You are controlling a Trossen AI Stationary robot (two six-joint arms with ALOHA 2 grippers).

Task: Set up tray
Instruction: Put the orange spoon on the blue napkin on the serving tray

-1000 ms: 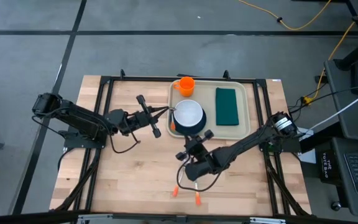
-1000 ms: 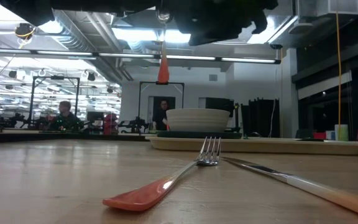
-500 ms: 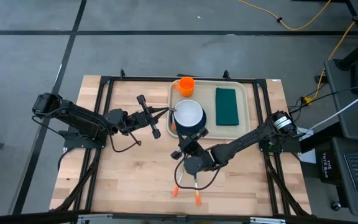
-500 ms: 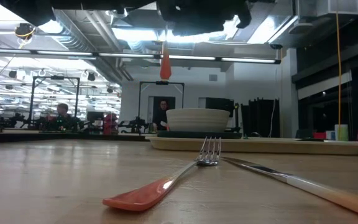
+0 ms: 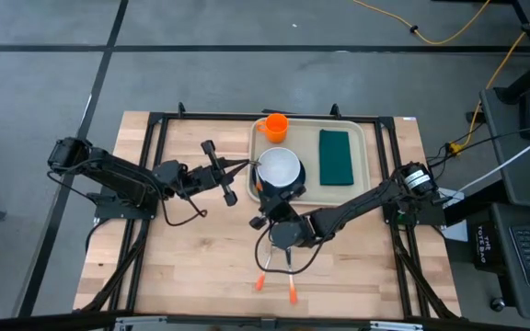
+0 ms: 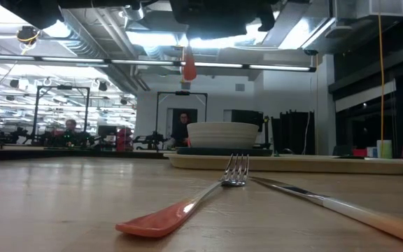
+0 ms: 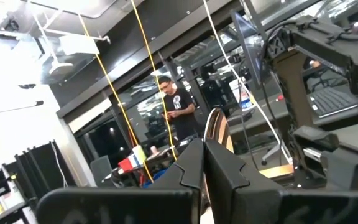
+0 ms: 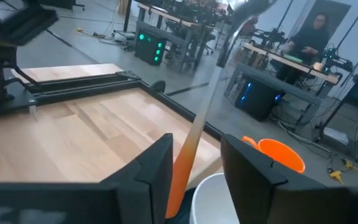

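**Tray loaded, cutlery still on the table**

High view: the tray (image 5: pixel 309 156) lies upper centre, carrying bowl (image 5: pixel 278 168), orange cup (image 5: pixel 275 125) and green napkin (image 5: pixel 335 156). The right gripper (image 5: pixel 263 213) hovers just below the bowl; the left gripper (image 5: pixel 247 165), pinched together, sits at the tray's left rim.

Low view: fork (image 6: pixel 200 199) and knife (image 6: pixel 331 203) lie in the foreground.

Right wrist view: an orange-handled utensil (image 8: pixel 194 140) stands between parted fingers (grip uncertain).

The tray looks stiff, light and smooth; best gripped at its raised rim.

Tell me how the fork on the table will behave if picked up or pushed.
The fork looks stiff: a thin metal neck into a flat orange handle. Probably light for its length. Lying flat on the table, it should not roll, but may slide if pushed and leaves little room under it for fingers.
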